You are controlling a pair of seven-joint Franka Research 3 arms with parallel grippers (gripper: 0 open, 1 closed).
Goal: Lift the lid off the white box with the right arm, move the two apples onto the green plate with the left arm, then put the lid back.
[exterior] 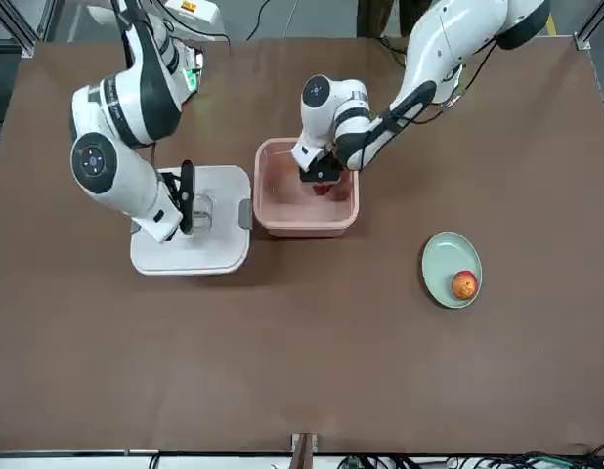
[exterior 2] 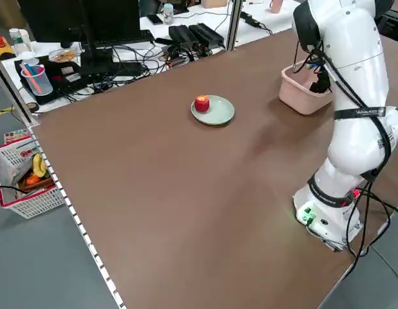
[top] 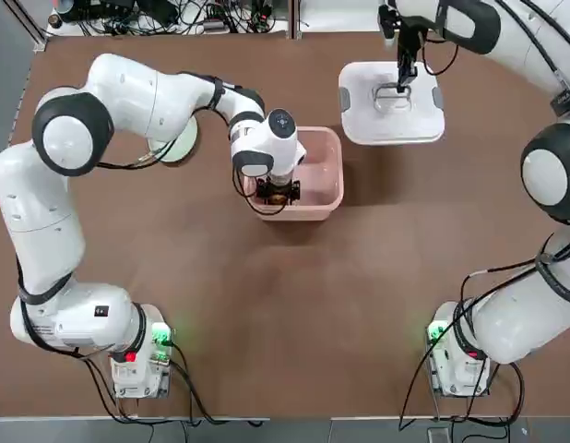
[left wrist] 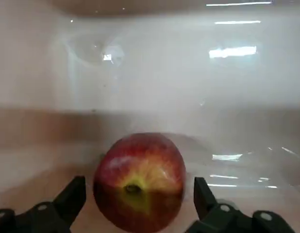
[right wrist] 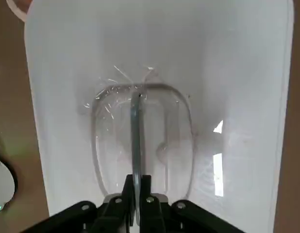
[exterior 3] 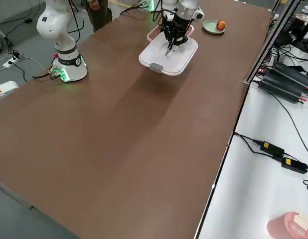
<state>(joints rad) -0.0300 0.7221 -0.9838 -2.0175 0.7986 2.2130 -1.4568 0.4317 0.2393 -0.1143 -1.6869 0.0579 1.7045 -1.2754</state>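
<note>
The pale pink white box (top: 324, 175) stands uncovered at mid-table. My left gripper (top: 279, 192) reaches down inside it. Its fingers (left wrist: 72, 198) stand open on either side of a red apple (left wrist: 140, 179) that rests on the box floor. The second apple (exterior: 464, 284) lies on the green plate (exterior: 441, 262), which in the top view is mostly hidden under the left arm. The white lid (top: 391, 115) is held up in the air beside the box. My right gripper (right wrist: 136, 191) is shut on the lid's raised flat handle (right wrist: 135, 126).
Both arm bases (top: 142, 355) stand at the table's near corners. Cables and equipment (top: 174, 14) crowd the bench beyond the far edge. Bare brown tabletop (top: 294, 314) stretches between the box and the bases.
</note>
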